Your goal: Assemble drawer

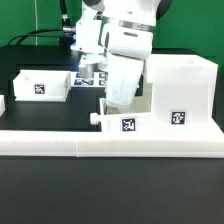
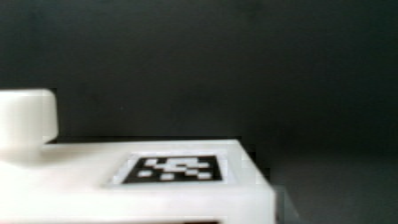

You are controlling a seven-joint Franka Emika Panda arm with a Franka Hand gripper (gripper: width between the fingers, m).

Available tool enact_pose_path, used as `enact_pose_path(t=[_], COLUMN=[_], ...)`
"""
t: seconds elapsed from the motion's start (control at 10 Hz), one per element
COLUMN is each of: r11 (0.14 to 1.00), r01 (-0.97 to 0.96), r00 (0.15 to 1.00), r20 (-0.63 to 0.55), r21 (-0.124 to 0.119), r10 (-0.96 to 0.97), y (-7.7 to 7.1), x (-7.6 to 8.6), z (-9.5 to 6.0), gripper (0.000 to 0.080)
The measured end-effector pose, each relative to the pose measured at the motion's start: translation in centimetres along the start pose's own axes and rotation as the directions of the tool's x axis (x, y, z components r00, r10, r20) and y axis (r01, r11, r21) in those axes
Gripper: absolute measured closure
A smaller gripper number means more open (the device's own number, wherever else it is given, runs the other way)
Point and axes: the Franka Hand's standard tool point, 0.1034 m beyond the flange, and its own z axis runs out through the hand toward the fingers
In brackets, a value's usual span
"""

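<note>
The tall boxy drawer casing [image 1: 182, 92] stands at the exterior view's right with a tag on its front. A shallow tray [image 1: 128, 122] with a round knob [image 1: 97, 118] sits partly inside it, against the low wall, knob pointing to the exterior view's left. My gripper [image 1: 113, 100] is lowered right onto this tray. Its fingers are hidden by the hand, so I cannot tell whether it is open or shut. In the wrist view the tray's tagged face [image 2: 178, 168] fills the lower part, with a rounded white piece [image 2: 25, 122] beside it. A second tray [image 1: 40, 85] lies at the left.
The long low white L-shaped wall [image 1: 110, 146] runs across the front. The marker board [image 1: 92, 76] lies behind the arm. Black cables hang at the back left.
</note>
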Motion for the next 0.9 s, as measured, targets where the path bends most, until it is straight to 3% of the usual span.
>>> enact_pose_path(t=[0.9], r11=[0.997], r01=[-0.079], r00=[0.997], r20=[0.0], r21=[-0.001], r10=[0.079], y=[-0.02], x=[0.1], z=[-0.04], gripper=[0.075])
